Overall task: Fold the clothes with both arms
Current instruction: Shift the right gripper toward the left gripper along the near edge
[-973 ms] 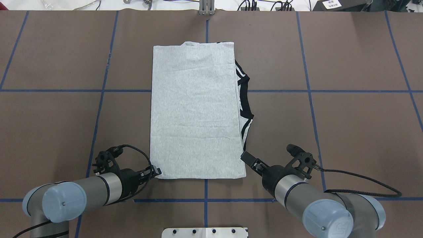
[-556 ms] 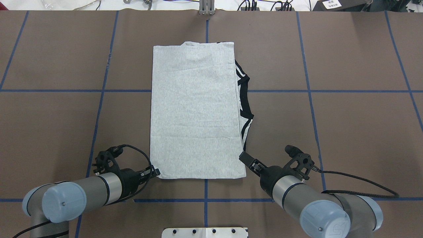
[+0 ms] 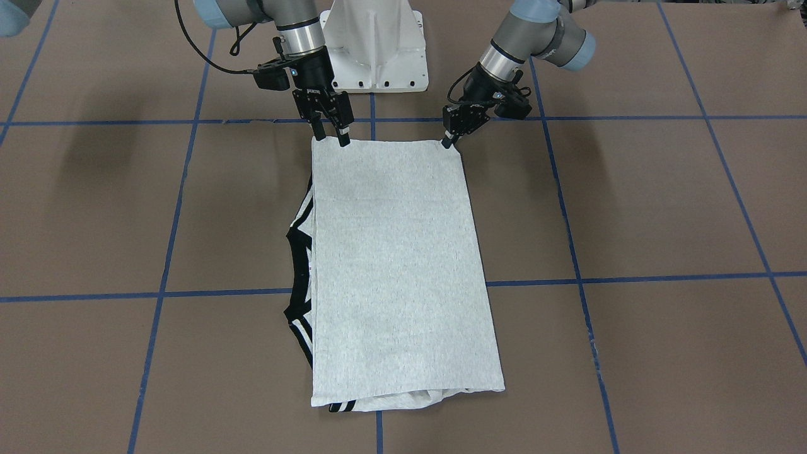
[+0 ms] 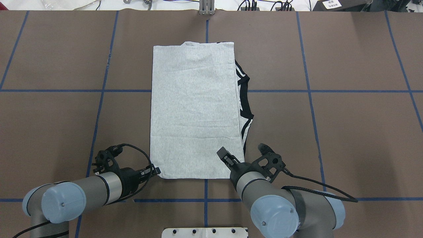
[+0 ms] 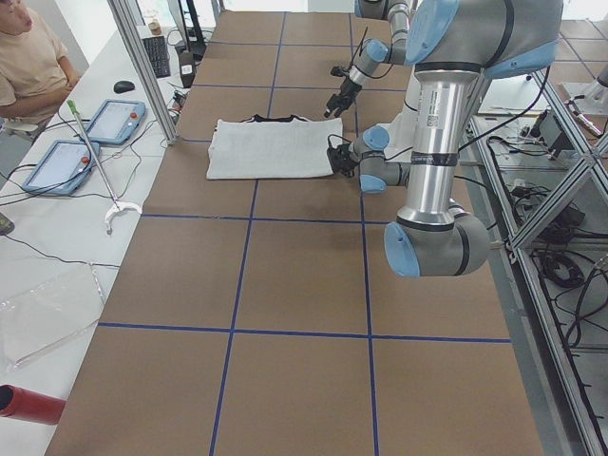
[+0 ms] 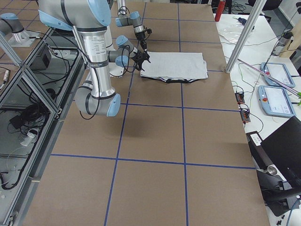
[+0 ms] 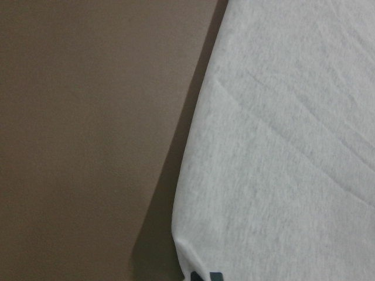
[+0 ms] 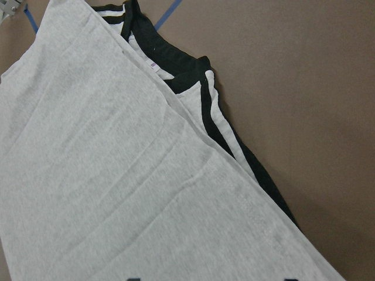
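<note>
The light grey T-shirt (image 4: pixel 195 109) lies folded into a long rectangle on the brown table, its black striped trim (image 4: pixel 245 96) poking out along the right edge. My left gripper (image 4: pixel 156 171) sits low at the shirt's near left corner, fingers together on that corner; the left wrist view shows the corner (image 7: pixel 186 257) slightly raised at its bottom edge. My right gripper (image 4: pixel 224 155) hovers open over the near right corner. In the front-facing view its two fingers (image 3: pixel 320 129) stand apart at the shirt's edge (image 3: pixel 397 265). The print is hidden.
Blue tape lines (image 4: pixel 205 200) divide the table into squares. The white pedestal (image 3: pixel 375 44) stands between the arms' bases. A person (image 5: pixel 28 57) sits beyond the far edge by two teach pendants (image 5: pixel 114 119). A metal bracket (image 4: pixel 207 8) sits at the far edge.
My right gripper has swung left, from beside the shirt's near right corner to above it. The left gripper has barely shifted at its corner.
</note>
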Robot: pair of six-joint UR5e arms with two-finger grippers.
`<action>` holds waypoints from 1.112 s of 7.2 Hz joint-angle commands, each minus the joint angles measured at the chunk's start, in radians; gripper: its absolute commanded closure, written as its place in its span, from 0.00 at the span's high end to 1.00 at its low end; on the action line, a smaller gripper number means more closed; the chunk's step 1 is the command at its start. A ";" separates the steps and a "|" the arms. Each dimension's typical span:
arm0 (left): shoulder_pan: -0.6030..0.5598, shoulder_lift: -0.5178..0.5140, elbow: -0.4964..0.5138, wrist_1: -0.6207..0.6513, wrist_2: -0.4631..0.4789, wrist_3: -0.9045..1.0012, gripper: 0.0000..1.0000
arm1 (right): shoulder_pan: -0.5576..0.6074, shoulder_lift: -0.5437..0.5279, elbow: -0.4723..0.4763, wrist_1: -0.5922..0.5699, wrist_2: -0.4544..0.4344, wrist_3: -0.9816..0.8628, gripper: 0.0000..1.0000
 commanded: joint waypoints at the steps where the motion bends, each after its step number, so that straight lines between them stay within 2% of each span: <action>1: 0.000 0.001 -0.002 -0.001 0.009 0.000 0.00 | 0.000 0.015 -0.071 -0.003 0.000 0.014 0.84; 8: 0.000 0.000 0.001 -0.007 0.006 0.001 0.00 | -0.047 0.010 -0.081 0.000 -0.004 0.026 0.86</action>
